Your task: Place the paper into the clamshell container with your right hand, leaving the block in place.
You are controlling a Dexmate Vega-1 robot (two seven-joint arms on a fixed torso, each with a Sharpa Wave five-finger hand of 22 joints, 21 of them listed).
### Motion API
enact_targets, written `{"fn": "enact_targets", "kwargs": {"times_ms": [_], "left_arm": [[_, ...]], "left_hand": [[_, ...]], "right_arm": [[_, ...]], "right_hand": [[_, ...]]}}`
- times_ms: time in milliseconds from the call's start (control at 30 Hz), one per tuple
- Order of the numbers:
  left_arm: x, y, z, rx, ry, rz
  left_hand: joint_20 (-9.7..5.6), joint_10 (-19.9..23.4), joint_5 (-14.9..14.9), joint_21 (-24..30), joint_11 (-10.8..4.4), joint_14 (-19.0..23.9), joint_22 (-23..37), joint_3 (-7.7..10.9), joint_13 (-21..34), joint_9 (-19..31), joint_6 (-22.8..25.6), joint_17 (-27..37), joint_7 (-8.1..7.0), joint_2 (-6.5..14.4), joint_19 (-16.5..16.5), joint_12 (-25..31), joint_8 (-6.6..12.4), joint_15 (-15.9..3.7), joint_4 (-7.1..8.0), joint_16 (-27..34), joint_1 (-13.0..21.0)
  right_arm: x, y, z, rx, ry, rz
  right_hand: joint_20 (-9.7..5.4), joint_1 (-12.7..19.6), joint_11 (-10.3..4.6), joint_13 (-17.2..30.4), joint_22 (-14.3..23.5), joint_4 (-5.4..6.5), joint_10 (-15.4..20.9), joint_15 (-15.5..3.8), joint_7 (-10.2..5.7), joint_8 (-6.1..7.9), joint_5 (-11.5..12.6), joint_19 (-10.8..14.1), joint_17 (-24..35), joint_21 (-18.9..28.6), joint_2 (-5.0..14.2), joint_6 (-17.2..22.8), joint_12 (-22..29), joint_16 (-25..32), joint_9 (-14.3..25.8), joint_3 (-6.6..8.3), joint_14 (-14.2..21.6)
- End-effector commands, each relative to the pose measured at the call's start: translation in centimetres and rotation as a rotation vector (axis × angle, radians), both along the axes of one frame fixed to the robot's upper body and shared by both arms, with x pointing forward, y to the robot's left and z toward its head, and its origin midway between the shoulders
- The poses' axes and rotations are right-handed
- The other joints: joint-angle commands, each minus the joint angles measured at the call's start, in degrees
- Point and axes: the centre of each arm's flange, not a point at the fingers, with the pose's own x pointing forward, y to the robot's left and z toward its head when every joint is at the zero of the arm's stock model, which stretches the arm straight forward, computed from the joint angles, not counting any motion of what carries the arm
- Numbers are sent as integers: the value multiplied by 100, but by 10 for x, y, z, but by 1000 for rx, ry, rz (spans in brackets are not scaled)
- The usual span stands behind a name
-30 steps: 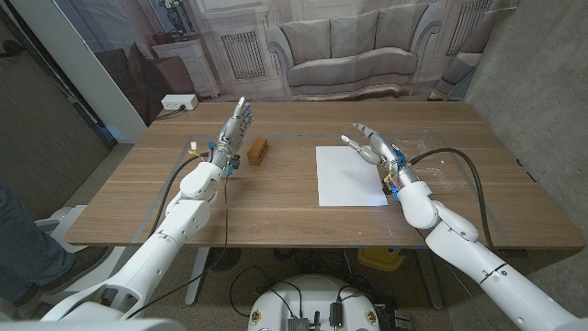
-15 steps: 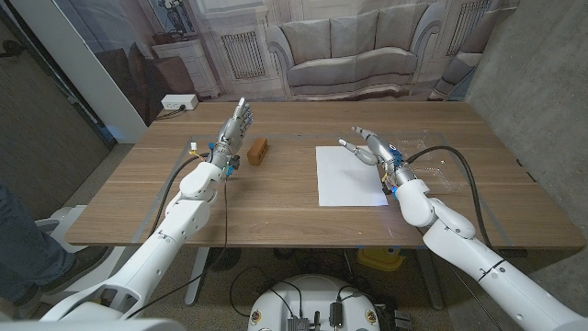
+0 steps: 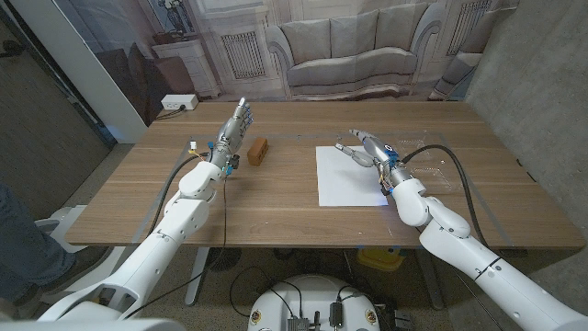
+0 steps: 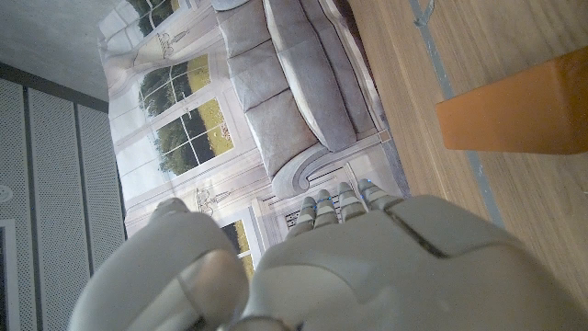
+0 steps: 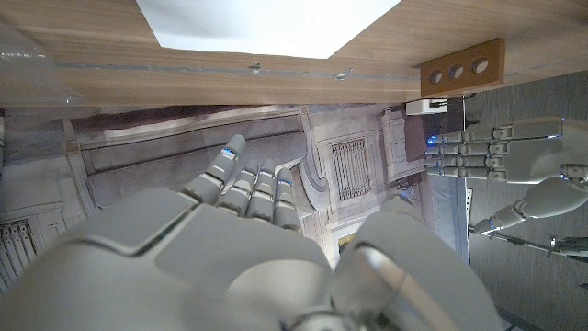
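Note:
A white sheet of paper [image 3: 345,176] lies flat on the wooden table right of centre, and also appears in the right wrist view [image 5: 266,23]. My right hand [image 3: 367,150] hovers over the paper's far right part, fingers stretched out, holding nothing. A clear clamshell container [image 3: 439,165] lies faintly visible to the right of the paper; its edge is seen again in the right wrist view [image 5: 20,64]. The small orange-brown block [image 3: 258,150] [image 4: 519,106] [image 5: 459,64] sits left of the paper. Just left of the block, my left hand [image 3: 233,131] [image 5: 496,152] points level, away from me, with straight fingers and an empty palm.
A black cable [image 3: 459,179] loops from my right wrist across the table's right side. The wooden table [image 3: 276,207] has bare room in front of the paper and block. A backdrop printed with a sofa [image 3: 349,51] hangs behind the far edge.
My right hand has shifted a little to the left and farther over the paper. The left hand, block and paper have stayed put.

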Motion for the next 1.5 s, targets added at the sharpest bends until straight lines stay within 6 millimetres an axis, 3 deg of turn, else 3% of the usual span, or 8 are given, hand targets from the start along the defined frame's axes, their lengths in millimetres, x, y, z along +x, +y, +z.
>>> {"fn": "enact_targets", "kwargs": {"times_ms": [33, 1500], "left_arm": [[-2, 3, -1, -1, 1, 3], [-1, 4, -8, -4, 12, 2]], "left_hand": [[-152, -47, -2, -6, 4, -55, 11, -43, 12, 25, -50, 19, 17, -1, -66, -28, -20, -8, 3, 11, 42], [-121, -53, -27, 1, -22, -66, 12, -92, 12, 26, -50, 20, 5, 24, -86, -18, -14, -12, -9, 21, 82]], "right_arm": [[-1, 8, 0, -60, -3, -31], [5, 31, -12, -198, 39, -59]], "right_hand": [[-288, 55, -13, 21, 26, -37, 25, 28, -8, -27, -9, 34, 16, -9, -12, 33, -30, -18, 30, 1, 8], [-260, 208, -37, 22, 30, -149, -96, 50, -96, -42, -1, -1, 12, -176, -7, 47, -95, -73, 34, 15, -106]]}}
